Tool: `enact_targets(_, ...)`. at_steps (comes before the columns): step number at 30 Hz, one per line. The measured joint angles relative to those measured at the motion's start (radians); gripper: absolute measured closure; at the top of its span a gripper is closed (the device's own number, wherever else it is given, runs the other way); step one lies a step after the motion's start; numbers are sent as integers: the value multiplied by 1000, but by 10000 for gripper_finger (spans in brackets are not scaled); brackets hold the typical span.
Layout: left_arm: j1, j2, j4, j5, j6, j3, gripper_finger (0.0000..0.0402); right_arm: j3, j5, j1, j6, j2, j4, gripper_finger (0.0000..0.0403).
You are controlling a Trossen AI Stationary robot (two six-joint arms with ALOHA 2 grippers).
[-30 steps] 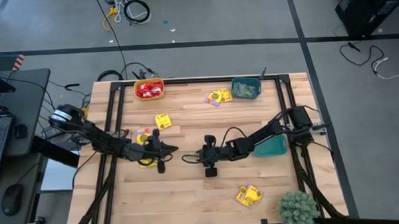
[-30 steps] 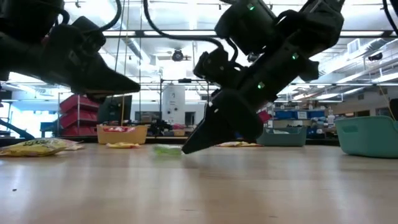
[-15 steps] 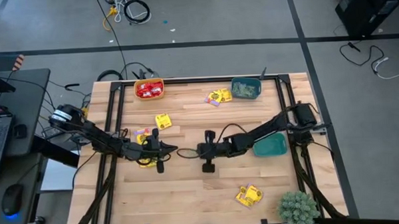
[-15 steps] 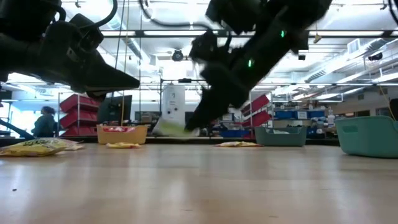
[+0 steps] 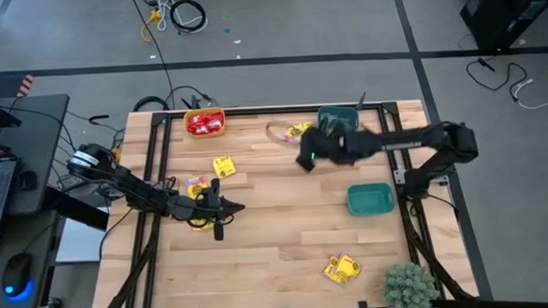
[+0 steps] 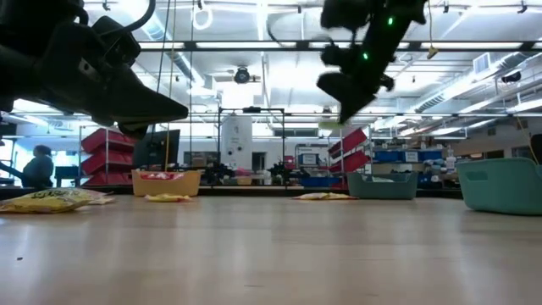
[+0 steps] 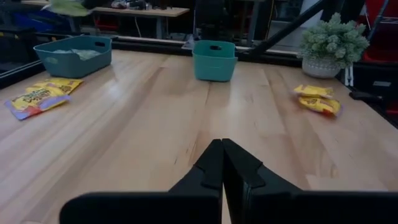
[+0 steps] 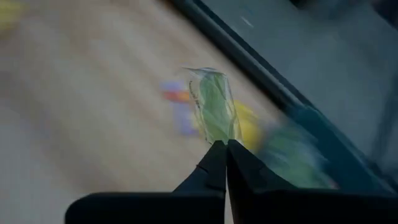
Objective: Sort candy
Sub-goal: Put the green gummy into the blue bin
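Note:
My right gripper [image 5: 294, 140] hangs high over the back of the table, shut on a pale green, clear candy packet [image 8: 214, 112]. That packet [image 5: 278, 131] sits just left of the back teal bowl [image 5: 337, 122], which holds green candy. Yellow packets [image 5: 300, 132] lie on the table below it. In the low view the right gripper [image 6: 341, 114] is well above the tabletop. Low over the left middle of the table, my left gripper [image 5: 230, 209] is shut with nothing in it, its fingertips [image 7: 222, 149] pressed together. Beside the left arm lie more yellow packets [image 5: 224, 165].
An orange bowl [image 5: 205, 123] with red candy stands at the back left. A second teal bowl [image 5: 371, 199] sits at the right. Yellow packets [image 5: 342, 268] lie near the front beside a small potted plant [image 5: 408, 286]. Cables trail off the table's left side.
My right gripper shut on the pale green packet at the table's middle, lifted it and swung it toward the back teal bowl. The left arm stayed put.

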Motion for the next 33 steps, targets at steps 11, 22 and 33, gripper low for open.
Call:
enact_targets(11,0,0,-11,0,3,-1,395,-27,-140,-371,5,76,-11,403)
enact_targets(22,4,0,-24,-16,3,-1,395,-27,-334,-450,-35,207,97,384)
enact_targets(33,4,0,-24,-24,26,-1,395,-26,-359,-449,-128,180,139,315)
